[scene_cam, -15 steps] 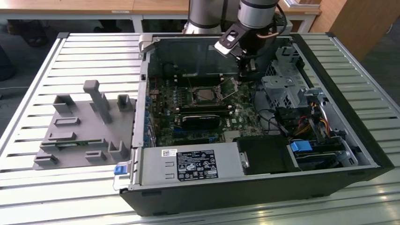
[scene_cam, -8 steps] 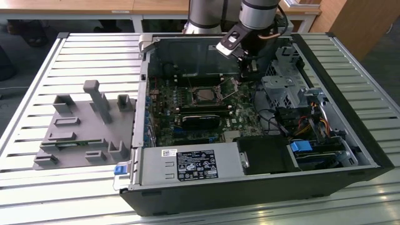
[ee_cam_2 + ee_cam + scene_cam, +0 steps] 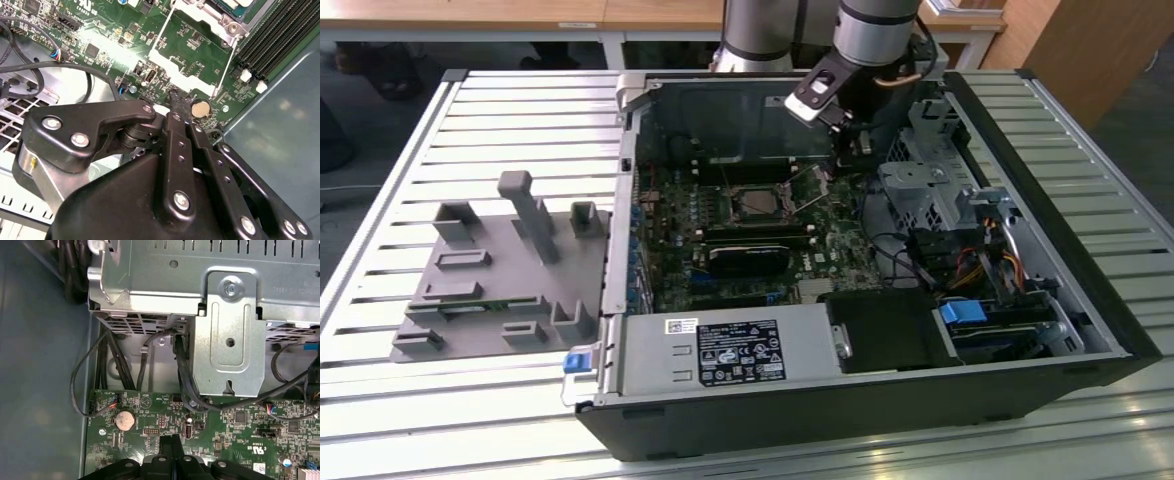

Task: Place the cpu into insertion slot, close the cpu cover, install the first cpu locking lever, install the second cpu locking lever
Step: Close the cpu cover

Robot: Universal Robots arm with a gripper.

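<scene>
Slatted table (image 3: 520,110), open computer case (image 3: 854,420), gripper (image 3: 843,150) above the motherboard (image 3: 670,235).
In both wrist views the gripper's black fingers (image 3: 165,447) are pressed together with nothing visible between them, near a coin battery (image 3: 125,420). In the exterior view the chip (image 3: 759,205) lies in the socket (image 3: 730,205) mid-board, apart from the gripper.

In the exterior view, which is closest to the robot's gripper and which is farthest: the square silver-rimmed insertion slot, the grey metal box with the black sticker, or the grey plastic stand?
1. The square silver-rimmed insertion slot, just beside the gripper.
2. The grey metal box with the black sticker, nearer the camera.
3. The grey plastic stand, far off on the exterior view's left.
</scene>
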